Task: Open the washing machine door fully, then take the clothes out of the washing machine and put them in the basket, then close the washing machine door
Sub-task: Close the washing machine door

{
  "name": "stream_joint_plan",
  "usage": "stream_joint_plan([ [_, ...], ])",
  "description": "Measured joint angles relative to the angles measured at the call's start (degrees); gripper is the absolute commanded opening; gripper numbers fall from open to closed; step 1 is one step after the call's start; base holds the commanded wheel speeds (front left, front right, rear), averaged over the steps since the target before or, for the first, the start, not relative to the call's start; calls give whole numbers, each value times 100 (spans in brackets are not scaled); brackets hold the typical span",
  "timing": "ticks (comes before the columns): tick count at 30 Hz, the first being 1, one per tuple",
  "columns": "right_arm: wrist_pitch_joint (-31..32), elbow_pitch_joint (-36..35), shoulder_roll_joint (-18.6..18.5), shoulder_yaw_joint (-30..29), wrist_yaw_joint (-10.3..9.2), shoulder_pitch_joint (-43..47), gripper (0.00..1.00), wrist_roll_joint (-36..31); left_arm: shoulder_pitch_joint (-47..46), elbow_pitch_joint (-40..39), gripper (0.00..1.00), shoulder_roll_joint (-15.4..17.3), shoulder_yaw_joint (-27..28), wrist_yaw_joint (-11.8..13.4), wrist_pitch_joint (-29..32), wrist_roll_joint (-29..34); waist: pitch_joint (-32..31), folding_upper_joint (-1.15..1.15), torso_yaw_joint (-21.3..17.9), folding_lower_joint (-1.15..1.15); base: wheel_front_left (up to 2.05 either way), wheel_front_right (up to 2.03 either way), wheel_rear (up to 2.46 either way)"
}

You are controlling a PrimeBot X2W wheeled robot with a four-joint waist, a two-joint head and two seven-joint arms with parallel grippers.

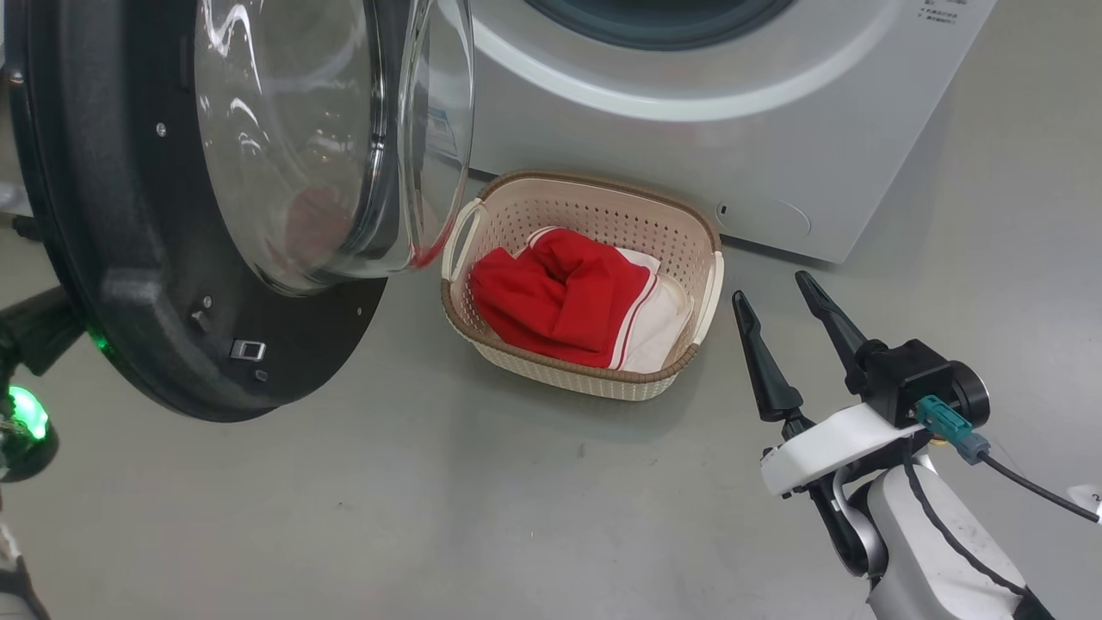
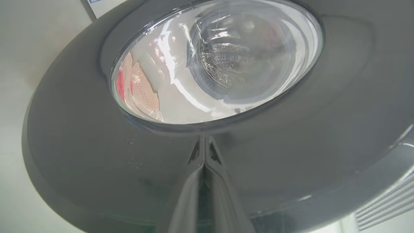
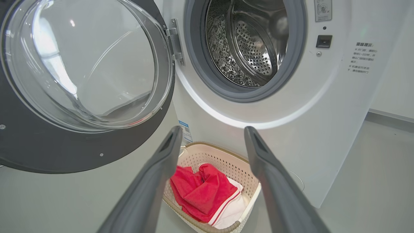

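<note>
The washing machine door (image 1: 129,284) stands swung out at the left of the head view, black rim around a clear glass bowl (image 1: 327,138). In the left wrist view my left gripper (image 2: 204,152) is shut with nothing in it, its tips at the door's (image 2: 97,161) glossy outer rim just below the glass. The washing machine (image 3: 323,113) shows its steel drum (image 3: 245,48) with no fabric in sight. Red and white clothes (image 1: 568,297) lie in the cream basket (image 1: 594,194) on the floor before the machine. My right gripper (image 1: 772,288) hangs open just right of the basket, empty.
Grey floor (image 1: 516,517) spreads in front of the basket and under the door. My left arm, with a green light (image 1: 26,413), sits behind the door's lower left edge. A pale wall (image 3: 397,64) runs to the machine's right.
</note>
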Motion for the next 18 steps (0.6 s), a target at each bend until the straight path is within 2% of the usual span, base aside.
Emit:
stream_joint_plan([
  [4, 0, 0, 5, -15, 0, -1, 100, 4, 180, -675, 0, 34, -135, -1, -416, 202, -14, 0, 10, 0, 0, 0, 0],
  [12, -2, 10, 11, -68, 0, 3, 100, 20, 812, -2008, 0, 202, -798, -1, -1425, 1126, -99, 0, 71, 0, 0, 0, 0],
  [18, -8, 13, 46, -65, 0, 21, 100, 20, 1482, -2615, 0, 433, -1146, -2, -2403, 1892, -140, 0, 100, 0, 0, 0, 0],
])
